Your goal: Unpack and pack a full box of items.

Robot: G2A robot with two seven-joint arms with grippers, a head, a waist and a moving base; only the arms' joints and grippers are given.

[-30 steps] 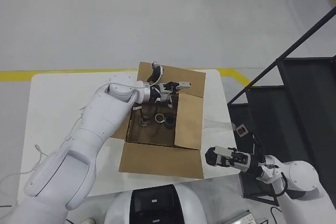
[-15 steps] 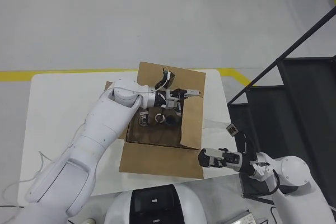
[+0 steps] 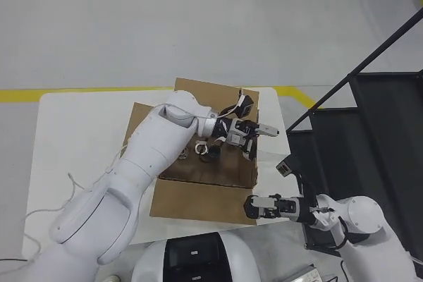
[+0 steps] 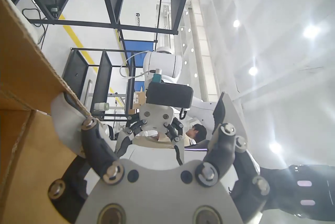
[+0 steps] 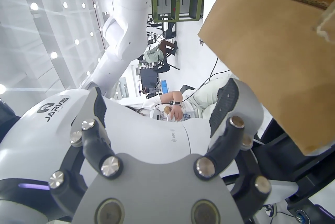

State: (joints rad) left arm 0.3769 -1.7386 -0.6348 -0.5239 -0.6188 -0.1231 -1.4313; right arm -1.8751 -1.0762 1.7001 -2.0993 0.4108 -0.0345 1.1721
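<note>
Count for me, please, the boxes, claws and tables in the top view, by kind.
Cardboard box: 1
Claws: 2, the left claw and the right claw
White table: 1
Total: 4

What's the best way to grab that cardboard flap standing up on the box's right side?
Likely the free top edge of the flap, approached from above with one finger on each face. It is a thin sheet standing nearly upright, so the edge fits between open fingers. The left gripper hovers there open, a finger touching the cardboard.
</note>
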